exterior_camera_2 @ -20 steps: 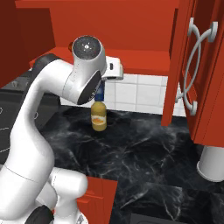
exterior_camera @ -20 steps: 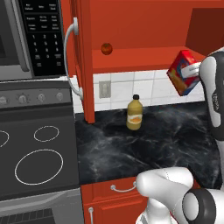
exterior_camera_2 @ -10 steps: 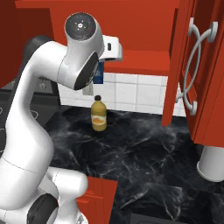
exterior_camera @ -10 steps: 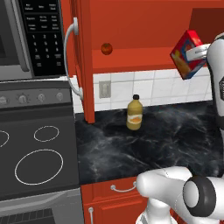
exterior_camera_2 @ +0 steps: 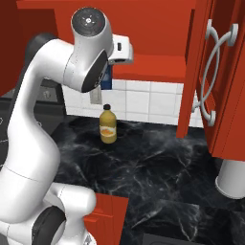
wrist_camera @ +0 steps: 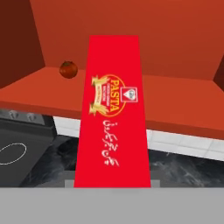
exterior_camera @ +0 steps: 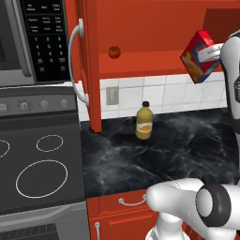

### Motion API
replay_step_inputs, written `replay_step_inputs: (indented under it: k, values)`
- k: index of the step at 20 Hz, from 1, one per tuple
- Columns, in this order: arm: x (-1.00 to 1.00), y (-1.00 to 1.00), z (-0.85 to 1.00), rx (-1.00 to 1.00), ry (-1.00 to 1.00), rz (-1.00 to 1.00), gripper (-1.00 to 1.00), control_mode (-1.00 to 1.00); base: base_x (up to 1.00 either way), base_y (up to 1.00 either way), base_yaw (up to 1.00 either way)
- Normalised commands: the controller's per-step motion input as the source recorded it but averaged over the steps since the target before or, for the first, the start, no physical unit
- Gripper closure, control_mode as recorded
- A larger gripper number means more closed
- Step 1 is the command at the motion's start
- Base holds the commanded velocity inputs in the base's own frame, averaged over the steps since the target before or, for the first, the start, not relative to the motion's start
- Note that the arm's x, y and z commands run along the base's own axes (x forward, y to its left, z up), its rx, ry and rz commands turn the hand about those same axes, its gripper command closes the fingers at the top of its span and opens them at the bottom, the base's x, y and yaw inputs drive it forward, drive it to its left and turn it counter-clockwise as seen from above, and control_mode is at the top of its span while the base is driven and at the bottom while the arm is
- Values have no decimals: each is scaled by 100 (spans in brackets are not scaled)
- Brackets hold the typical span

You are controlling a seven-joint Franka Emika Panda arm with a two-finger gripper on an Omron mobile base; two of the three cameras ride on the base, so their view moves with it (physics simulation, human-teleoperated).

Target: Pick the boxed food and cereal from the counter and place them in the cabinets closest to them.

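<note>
Gripper (exterior_camera: 212, 52): pinching the red pasta box (exterior_camera: 199, 56), raised before the open cabinet (exterior_camera: 154, 28).
Pasta box: held tilted, level with the cabinet's shelf edge, above the counter (exterior_camera: 187, 150).
Shelf: tomato (exterior_camera: 114, 52) inside.
Counter: yellow bottle (exterior_camera: 144, 121) upright near the tiles.

Bottle (exterior_camera: 144, 121) stands on the counter (exterior_camera: 187, 145), below the open cabinet (exterior_camera: 150, 63); tomato (exterior_camera: 114, 52) inside the cabinet; stovetop (exterior_camera: 37, 164) left of the counter.
</note>
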Motion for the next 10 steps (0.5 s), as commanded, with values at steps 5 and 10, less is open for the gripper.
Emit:
replay_step_inputs:
  k: [5,10]
  values:
    - [18,16,0,0,-7,0,100,-100,0,0,0]
    - [23,13,0,0,-8,-4,100,-100,0,0,0]
